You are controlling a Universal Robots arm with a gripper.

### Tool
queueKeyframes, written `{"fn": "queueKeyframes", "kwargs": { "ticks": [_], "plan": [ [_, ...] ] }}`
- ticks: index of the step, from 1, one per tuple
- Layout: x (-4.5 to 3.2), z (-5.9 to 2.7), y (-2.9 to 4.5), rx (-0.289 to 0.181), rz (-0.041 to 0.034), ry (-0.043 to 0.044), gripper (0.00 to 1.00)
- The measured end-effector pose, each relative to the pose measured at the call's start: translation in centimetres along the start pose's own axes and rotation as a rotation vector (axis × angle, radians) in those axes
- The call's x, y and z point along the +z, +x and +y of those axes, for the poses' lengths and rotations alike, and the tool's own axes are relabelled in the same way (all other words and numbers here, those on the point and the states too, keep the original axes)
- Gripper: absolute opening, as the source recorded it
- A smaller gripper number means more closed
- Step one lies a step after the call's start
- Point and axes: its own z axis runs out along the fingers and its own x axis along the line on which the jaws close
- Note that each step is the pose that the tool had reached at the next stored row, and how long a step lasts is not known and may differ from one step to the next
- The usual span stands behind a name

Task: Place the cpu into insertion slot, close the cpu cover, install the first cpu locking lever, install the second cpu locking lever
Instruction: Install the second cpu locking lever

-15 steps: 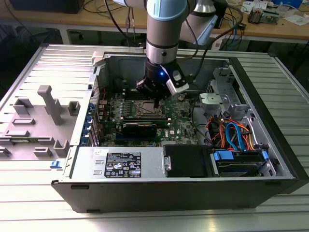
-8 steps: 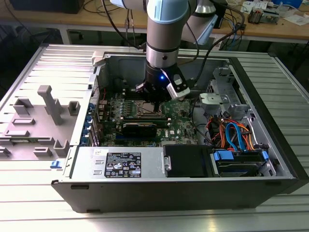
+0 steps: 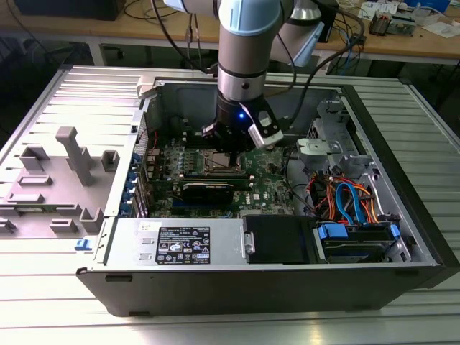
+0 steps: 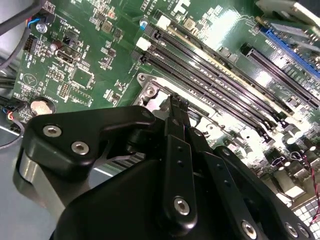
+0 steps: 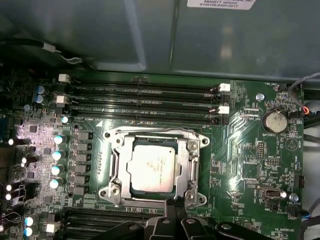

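Across the exterior view's left, a grey moulded fixture tray (image 3: pixel 54 183) is lying on the ribbed work table (image 3: pixel 230 316), beside an open desktop computer case (image 3: pixel 273 237) laid on its side so the motherboard (image 3: pixel 266 190) is facing up toward the arm. At the middle of that view the robot arm (image 3: pixel 248 50) is reaching straight down into the chassis, its gripper (image 3: pixel 233 144) hovering just above the socket area. Farther toward the exterior view's right, orange and blue cables (image 3: pixel 348 201) are bundling beside the drive bay.

In the first wrist view, the cpu (image 5: pixel 152 168) is sitting flat in the socket, its silver top showing through the square opening of the cpu cover (image 5: pixel 155 137), which is lying down over it (the seating step looks done, by this judgement). The memory slots (image 5: pixel 145 102) are running along two opposite sides of the socket.

The gripper's black fingertips (image 5: pixel 176 206) are coming together into a narrow point at the socket's edge, seemingly drawn tight with nothing between them, probably to press or hook a small part there. In the second wrist view the same fingers (image 4: pixel 176 107) are pointing at the socket frame (image 4: pixel 150 92).
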Motion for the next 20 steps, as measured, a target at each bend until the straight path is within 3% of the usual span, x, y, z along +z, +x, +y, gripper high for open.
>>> {"fn": "queueKeyframes", "kwargs": {
  "ticks": [4, 7, 10, 20],
  "plan": [
    [-0.04, -0.45, 0.06, 0.0, 0.0011, 0.0, 0.11],
    [-0.07, -0.64, 0.68, -0.001, 0.0022, -0.0006, 0.11],
    [-0.39, -0.9, 0.78, -0.003, 0.003, -0.0007, 0.11],
    [-0.36, -0.91, 1.76, -0.034, 0.0046, -0.0007, 0.11]
  ]
}}
